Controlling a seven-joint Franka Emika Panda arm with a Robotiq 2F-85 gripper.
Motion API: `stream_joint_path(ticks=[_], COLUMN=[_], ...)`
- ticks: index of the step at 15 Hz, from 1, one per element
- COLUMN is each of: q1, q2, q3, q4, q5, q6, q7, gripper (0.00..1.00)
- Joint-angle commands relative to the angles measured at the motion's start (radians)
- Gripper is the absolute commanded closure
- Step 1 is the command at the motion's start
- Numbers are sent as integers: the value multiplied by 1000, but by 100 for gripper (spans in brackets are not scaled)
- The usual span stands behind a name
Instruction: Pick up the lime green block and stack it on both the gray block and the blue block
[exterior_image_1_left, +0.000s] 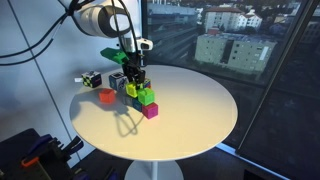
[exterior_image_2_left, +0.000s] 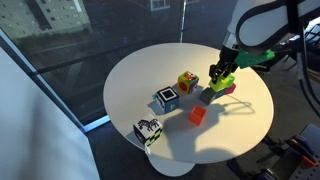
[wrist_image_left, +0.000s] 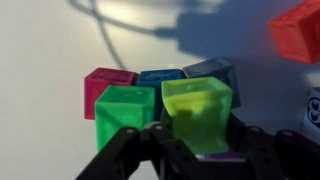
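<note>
Gripper (wrist_image_left: 195, 146) clenches lime green block (wrist_image_left: 197, 108); carrying step in hand. Next: shift slightly toward blue block, straddle gray block (wrist_image_left: 214, 72) and blue block (wrist_image_left: 160, 77), release.

The place looks like a robotics lab or office room on an upper floor of a city building. In an exterior view, a round white desk (exterior_image_1_left: 200, 115) stands close to floor-to-ceiling window glass (exterior_image_1_left: 285, 110). Through the glass, at the upper right of the frame, rooftops and apartment blocks (exterior_image_1_left: 232, 45) lie far below. A robot arm (exterior_image_1_left: 100, 18) with trailing black cables (exterior_image_1_left: 35, 40) reaches over the desk. Its claw (exterior_image_1_left: 133, 80) pinches the lime green block (wrist_image_left: 197, 105) among other toy cubes (exterior_image_2_left: 165, 98).
</note>
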Motion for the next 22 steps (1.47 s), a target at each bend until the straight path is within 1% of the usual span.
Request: stream_joint_path(ticks=[1, 5, 6, 7, 9, 10, 11, 22], q1=[-5, -4, -4, -4, -4, -4, -4, -5], q2=[27, 38, 39, 39, 37, 37, 36, 7], q3=[-2, -6, -6, -7, -8, -8, -8, 5], q4=[44, 56, 57, 57, 57, 57, 58, 49], q5=[-17, -17, -18, -18, -18, -18, -18, 10], q6=[-13, -14, -14, -14, -13, -13, -14, -28], q7=[25, 26, 26, 26, 26, 26, 25, 7], gripper=[74, 74, 40, 23, 10, 1, 0, 0])
